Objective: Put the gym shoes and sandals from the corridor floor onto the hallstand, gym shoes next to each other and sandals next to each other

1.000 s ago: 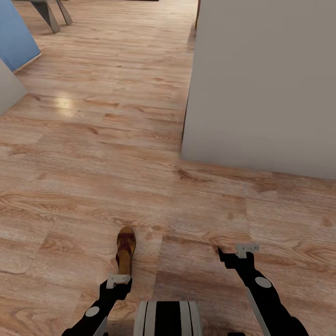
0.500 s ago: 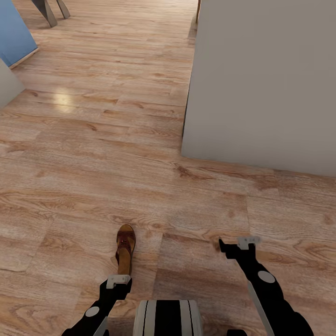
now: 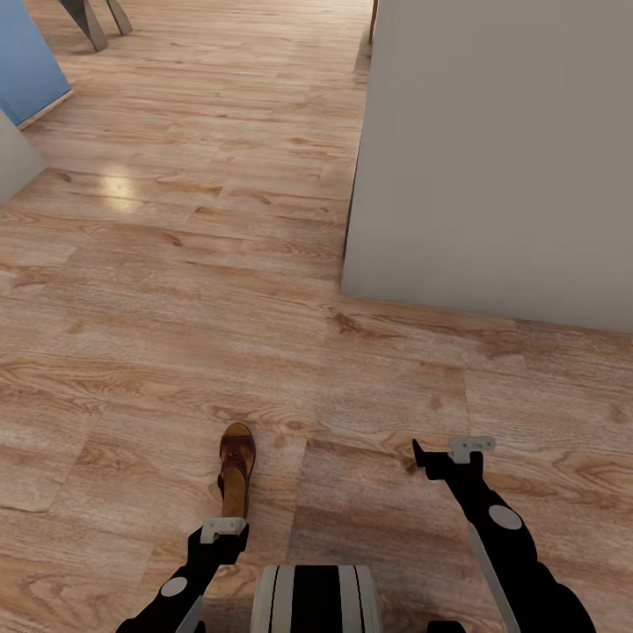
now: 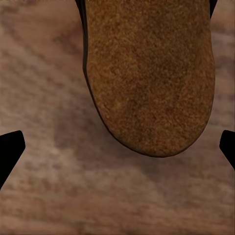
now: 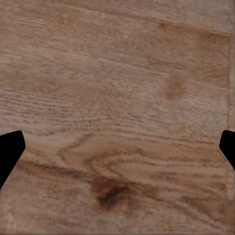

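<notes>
A brown sandal (image 3: 236,468) lies on the wood floor (image 3: 176,334), the left gripper (image 3: 221,530) above its heel with jaws spread empty, the right gripper (image 3: 453,453) beside it likewise wide, holding nothing.

Sandal (image 3: 236,470): heel end hidden behind left gripper (image 3: 221,530) in head view; in left wrist view only the tan footbed end (image 4: 149,73) shows, rest cut off by frame edge. Blue panel (image 3: 26,66) cropped at frame edge; identity unclear.
</notes>
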You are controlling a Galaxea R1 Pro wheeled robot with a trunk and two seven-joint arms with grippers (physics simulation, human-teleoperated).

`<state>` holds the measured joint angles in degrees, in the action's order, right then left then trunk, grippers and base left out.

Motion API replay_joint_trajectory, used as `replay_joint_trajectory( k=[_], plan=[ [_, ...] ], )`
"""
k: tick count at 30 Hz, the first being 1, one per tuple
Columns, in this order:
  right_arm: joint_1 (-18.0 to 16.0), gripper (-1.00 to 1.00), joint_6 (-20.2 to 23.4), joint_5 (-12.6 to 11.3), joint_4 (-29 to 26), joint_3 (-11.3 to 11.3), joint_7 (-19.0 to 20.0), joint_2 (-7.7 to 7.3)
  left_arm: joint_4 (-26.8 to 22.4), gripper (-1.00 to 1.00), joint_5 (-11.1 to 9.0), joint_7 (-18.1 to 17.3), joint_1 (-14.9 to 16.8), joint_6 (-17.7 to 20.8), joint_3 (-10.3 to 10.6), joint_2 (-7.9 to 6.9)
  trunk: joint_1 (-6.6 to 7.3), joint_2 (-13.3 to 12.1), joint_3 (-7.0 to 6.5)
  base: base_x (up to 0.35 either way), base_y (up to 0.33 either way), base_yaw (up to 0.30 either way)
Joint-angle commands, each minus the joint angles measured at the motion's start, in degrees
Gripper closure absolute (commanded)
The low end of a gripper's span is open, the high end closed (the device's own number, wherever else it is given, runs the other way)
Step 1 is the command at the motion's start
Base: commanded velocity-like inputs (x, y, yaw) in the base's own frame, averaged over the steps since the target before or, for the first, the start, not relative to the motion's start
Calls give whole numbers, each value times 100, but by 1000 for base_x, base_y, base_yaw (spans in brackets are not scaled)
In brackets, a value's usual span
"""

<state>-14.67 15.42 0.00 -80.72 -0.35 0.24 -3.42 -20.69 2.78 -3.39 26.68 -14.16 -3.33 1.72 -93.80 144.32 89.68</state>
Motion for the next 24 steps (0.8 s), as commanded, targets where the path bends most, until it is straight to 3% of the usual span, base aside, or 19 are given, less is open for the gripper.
replay_joint_trajectory(
  k=[1, 6, 11, 24],
  plan=[
    [-1, -100, 32, 0, -11, 0, 3, -1, 3, -100, 29, -30, 2, -17, -36, 4, 1, 1, 3, 0, 0, 0],
    [-1, -100, 29, 0, -24, 0, 3, -1, 3, -100, 23, -30, 2, -17, -36, 4, 1, 1, 3, 0, 0, 0],
    [-1, -100, 30, 0, -78, 0, -3, -1, 3, -100, 21, -30, 2, -17, -35, 4, -12, 8, 114, 0, 0, 0],
    [-1, -100, 31, 0, -122, 0, -6, -1, 1, -100, 27, -30, -3, -33, -36, 4, -12, 8, 114, 0, 0, 0]
  ],
)
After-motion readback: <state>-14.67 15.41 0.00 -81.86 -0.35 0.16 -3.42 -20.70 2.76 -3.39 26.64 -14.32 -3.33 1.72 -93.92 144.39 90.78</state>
